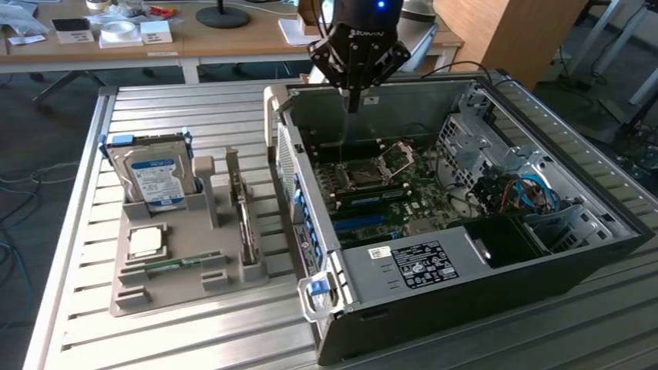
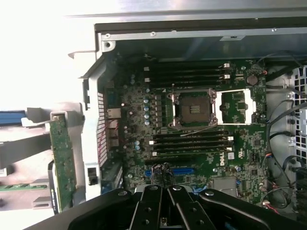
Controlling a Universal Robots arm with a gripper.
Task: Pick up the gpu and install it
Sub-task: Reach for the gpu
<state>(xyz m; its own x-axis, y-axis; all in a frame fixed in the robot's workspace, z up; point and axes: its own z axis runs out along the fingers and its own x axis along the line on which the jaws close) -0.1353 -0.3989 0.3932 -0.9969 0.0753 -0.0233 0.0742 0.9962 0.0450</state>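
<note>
One black robot gripper [image 1: 354,104], jaws pressed together and empty, above the open black computer case [image 1: 494,301], over its green motherboard [image 1: 417,193]. One thin dark gpu card [image 1: 240,206] (standing on edge) in the grey plastic rack [image 1: 154,297] beside the case, well apart from the gripper

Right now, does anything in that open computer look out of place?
Nothing looks broken or spilled. One oddity: the processor socket in the computer case has its metal cover flipped open, and it looks empty.
</note>
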